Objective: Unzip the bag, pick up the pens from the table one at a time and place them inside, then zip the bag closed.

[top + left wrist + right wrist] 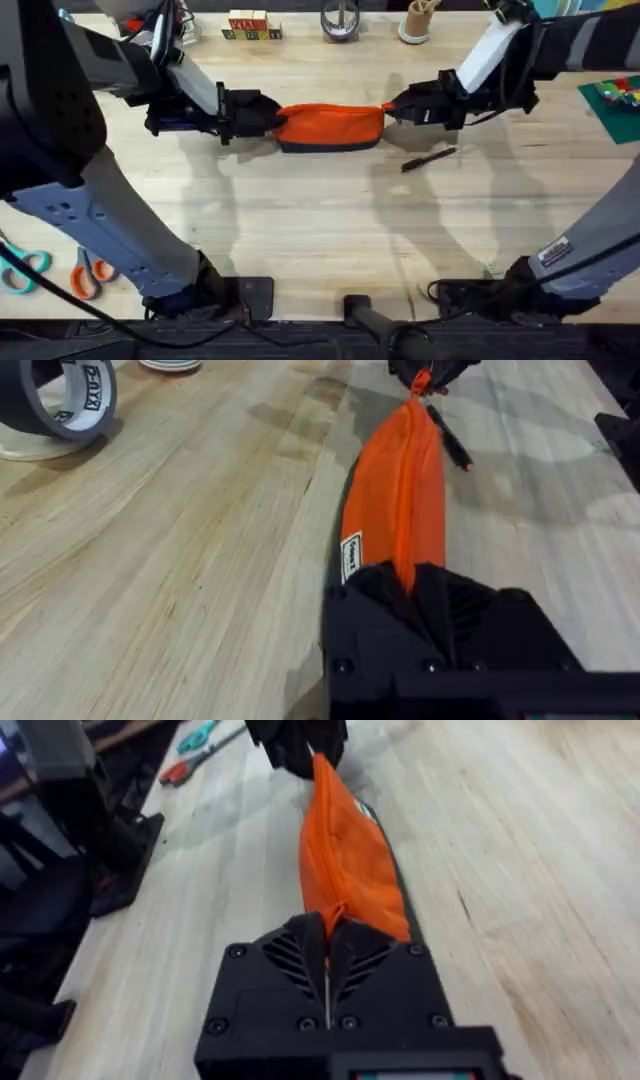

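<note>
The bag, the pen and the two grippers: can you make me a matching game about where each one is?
Things:
1. bag
2. pen
3. left gripper
4. right gripper

Places:
A. lying loose on the table, near the bag's right end
B. clamped on the bag's left end
C. stretched between the two grippers
D. clamped on the bag's right end

Pairs: 1-C, 2-A, 3-B, 4-D

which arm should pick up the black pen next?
Probably the right. The black pen lies on the table just below the right gripper, which pinches the bag at its right end. The left gripper holds the far left end, with the bag between it and the pen.
</note>
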